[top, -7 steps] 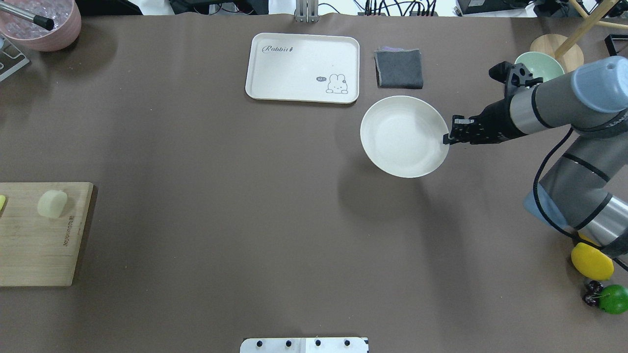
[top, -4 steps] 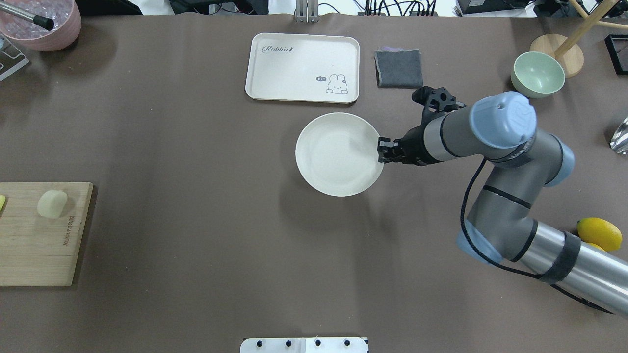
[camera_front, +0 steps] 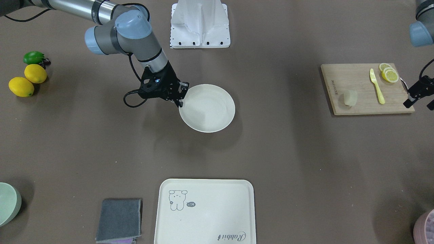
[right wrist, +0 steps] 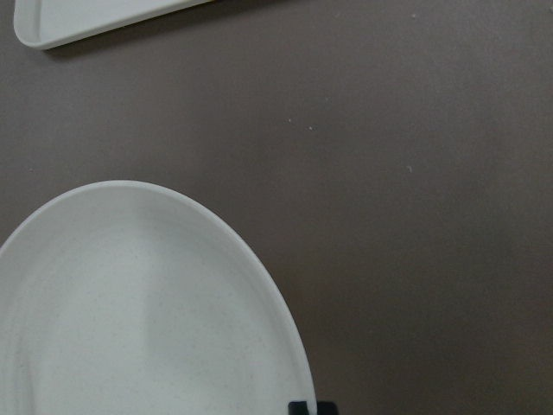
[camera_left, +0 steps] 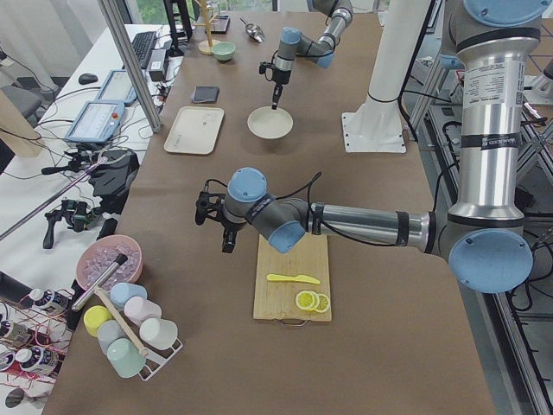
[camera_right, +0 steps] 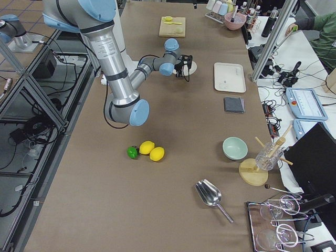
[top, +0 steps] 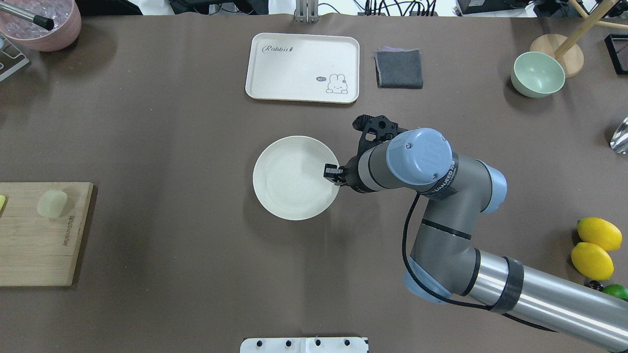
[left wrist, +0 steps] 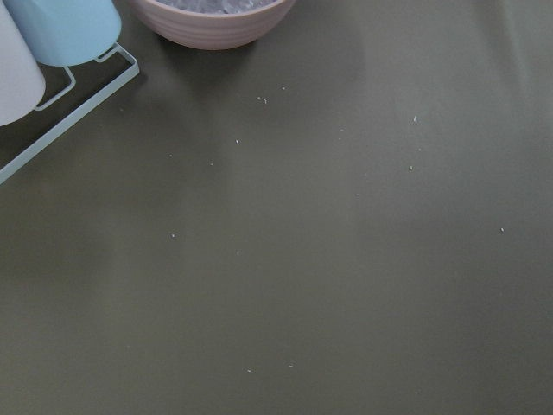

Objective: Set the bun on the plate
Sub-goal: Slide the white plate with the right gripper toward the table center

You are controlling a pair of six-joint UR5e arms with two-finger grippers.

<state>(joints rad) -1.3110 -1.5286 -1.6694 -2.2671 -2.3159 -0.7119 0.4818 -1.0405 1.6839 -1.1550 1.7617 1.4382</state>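
Observation:
The round cream plate (top: 294, 179) is at mid-table, and my right gripper (top: 332, 175) is shut on its right rim. From the front, that gripper (camera_front: 181, 98) pinches the plate (camera_front: 208, 108) at its edge. The right wrist view shows the plate (right wrist: 130, 303) empty. Whether it touches the table is unclear. The pale bun (top: 52, 204) lies on a wooden cutting board (top: 39, 250) at the far left, also seen from the front as the bun (camera_front: 350, 98). My left gripper (camera_front: 418, 98) hangs open just beyond the board's outer edge, holding nothing.
A cream tray (top: 302, 67) with a rabbit drawing and a grey cloth (top: 399, 68) lie behind the plate. A pale green bowl (top: 537, 73) stands far right. Lemons (top: 598, 234) sit near the right arm. A yellow knife (camera_front: 376, 84) and lemon slices (camera_front: 389, 74) share the board.
My right arm has carried the plate leftward and toward the robot, from the right side of the table near the cloth to the table's middle. The bun has not moved.

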